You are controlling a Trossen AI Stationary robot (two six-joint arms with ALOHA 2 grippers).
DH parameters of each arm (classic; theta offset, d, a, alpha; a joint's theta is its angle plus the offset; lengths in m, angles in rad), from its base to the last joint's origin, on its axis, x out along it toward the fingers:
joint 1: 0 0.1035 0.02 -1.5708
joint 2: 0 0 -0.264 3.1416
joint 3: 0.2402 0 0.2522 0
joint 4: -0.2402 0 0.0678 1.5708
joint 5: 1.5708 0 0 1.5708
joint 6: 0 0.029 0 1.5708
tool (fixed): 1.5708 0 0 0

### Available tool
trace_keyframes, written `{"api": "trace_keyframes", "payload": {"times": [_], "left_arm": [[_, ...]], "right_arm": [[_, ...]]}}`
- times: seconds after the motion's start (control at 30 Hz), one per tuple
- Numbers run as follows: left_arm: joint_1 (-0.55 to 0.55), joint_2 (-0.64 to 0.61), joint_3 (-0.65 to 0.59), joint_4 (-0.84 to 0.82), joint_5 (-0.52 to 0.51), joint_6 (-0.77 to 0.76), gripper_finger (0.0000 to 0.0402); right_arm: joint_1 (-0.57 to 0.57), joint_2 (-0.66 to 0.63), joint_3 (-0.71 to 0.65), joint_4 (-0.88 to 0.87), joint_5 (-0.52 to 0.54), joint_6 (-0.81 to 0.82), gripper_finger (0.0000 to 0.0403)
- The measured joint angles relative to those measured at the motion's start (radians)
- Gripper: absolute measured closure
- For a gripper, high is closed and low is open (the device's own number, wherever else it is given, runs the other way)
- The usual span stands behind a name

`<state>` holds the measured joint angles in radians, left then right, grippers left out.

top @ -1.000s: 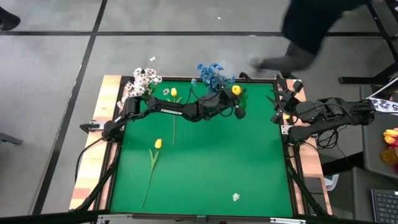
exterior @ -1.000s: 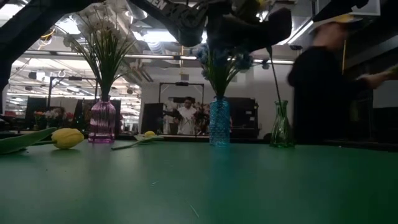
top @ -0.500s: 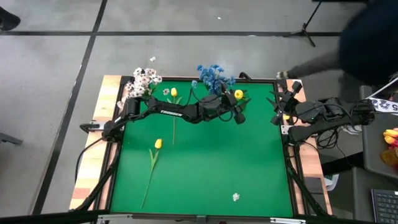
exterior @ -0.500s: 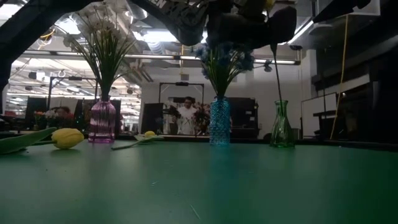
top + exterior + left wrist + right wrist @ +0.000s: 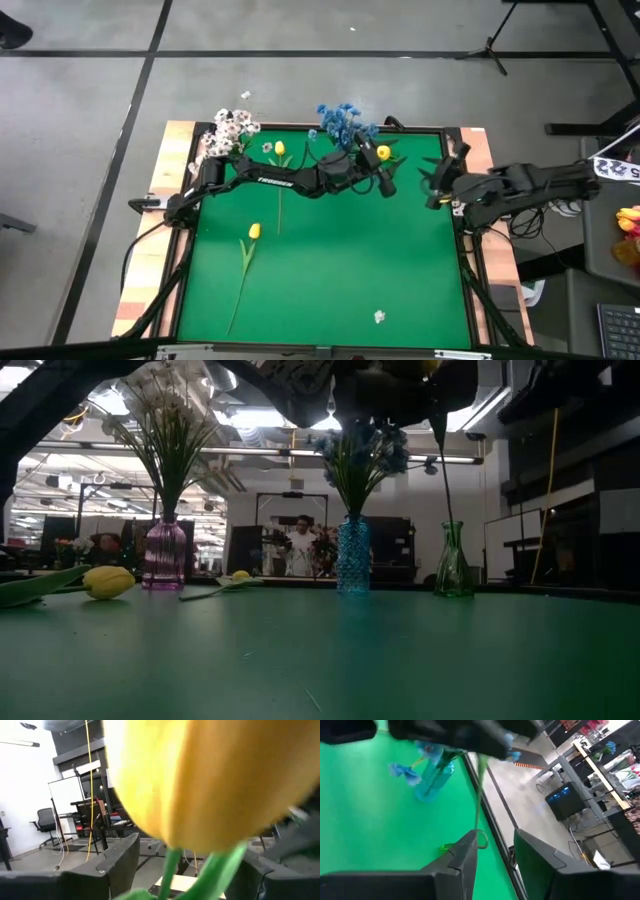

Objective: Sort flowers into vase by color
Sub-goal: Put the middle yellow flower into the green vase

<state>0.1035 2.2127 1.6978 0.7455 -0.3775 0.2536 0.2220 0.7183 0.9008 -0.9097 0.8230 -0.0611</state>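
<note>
Left gripper (image 5: 381,172) upper centre, opened around yellow tulip (image 5: 382,151), its stalk half hidden, right gripper (image 5: 436,185) at right edge, fingers parted, empty.

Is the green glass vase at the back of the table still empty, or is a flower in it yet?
A flower is in it. The left gripper has opened around a yellow tulip above the green vase; its stalk stands in the neck.

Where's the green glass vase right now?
The green vase stands at the table's far edge in the low view, to the right of the blue vase holding blue flowers; a yellow tulip is in it.
</note>
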Motion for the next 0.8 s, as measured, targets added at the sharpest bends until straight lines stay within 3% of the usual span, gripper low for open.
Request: {"api": "trace_keyframes", "payload": {"times": [0.17,0.3,0.6,0.8], "left_arm": [[-0.01,0.0,0.023,0.0,-0.001,0.0,0.0165],[-0.021,-0.001,0.029,-0.008,-0.004,0.041,0.0165],[-0.02,-0.039,0.031,-0.177,-0.042,0.094,0.0164],[-0.018,-0.084,0.031,-0.269,-0.041,0.109,0.0164]], "right_arm": [[-0.004,0.073,-0.051,0.186,0.014,-0.082,0.0274],[-0.095,0.106,-0.067,0.26,-0.007,-0.153,0.0274],[-0.365,-0.038,-0.147,0.369,-0.298,-0.265,0.0274],[-0.549,-0.125,-0.227,0.513,-0.606,-0.368,0.0274]]}}
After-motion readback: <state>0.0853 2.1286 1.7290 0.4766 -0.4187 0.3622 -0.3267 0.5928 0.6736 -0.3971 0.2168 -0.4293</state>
